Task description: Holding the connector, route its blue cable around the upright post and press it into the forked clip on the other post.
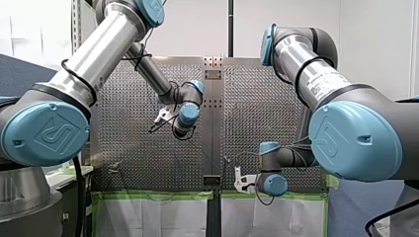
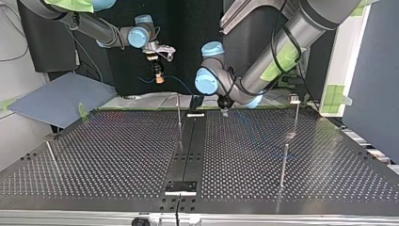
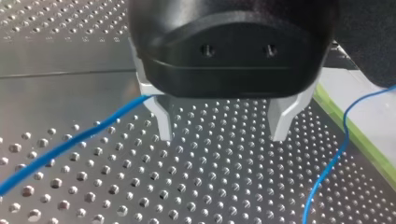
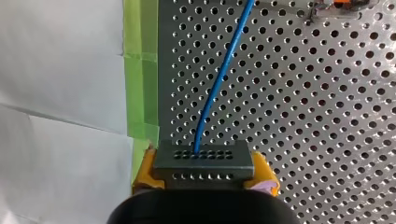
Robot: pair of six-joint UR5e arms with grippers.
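Note:
My right gripper has its yellow pads shut on the grey connector, held above the table's edge. The blue cable runs from the connector out over the perforated plate. In the top view the same gripper hangs at the back left, with the cable trailing from it. My left gripper stands open low over the plate, nothing between its metal fingers. One stretch of cable passes just outside one finger, and another stretch lies off to the other side. A thin upright post stands near the middle. Another post carries a small head.
Two more thin posts stand on the plate, one at the top view's right and one at its left. A black rail runs down the plate's middle. Green tape lines the plate's edge beside white sheeting.

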